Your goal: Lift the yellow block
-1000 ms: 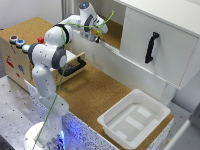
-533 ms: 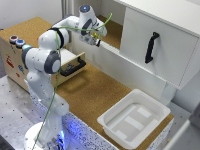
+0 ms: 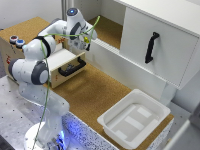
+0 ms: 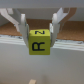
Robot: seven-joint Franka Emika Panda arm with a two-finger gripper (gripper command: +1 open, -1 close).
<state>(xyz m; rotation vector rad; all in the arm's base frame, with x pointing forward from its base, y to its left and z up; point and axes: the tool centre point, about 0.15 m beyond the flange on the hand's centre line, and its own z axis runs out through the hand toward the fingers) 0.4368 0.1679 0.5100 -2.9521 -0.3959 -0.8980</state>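
Note:
In the wrist view the yellow block (image 4: 40,41) is a small cube with black letters on its faces. It is pinched between the two pale fingers (image 4: 22,25) of my gripper (image 4: 40,37) and hangs in the air in front of a white ledge. In the exterior view my gripper (image 3: 85,39) hangs beside the white partition, above the open drawer (image 3: 70,65). The block is only a small yellow spot in that view. A thin yellow-green cable (image 3: 92,24) runs along the arm.
A white tub (image 3: 134,117) sits on the cork floor (image 3: 92,95) at the exterior view's right. A white cabinet with a black handle (image 3: 151,47) stands behind it. The wooden box (image 3: 15,50) with the drawer is at the left.
The gripper has moved toward the exterior view's left, now hanging over the open drawer.

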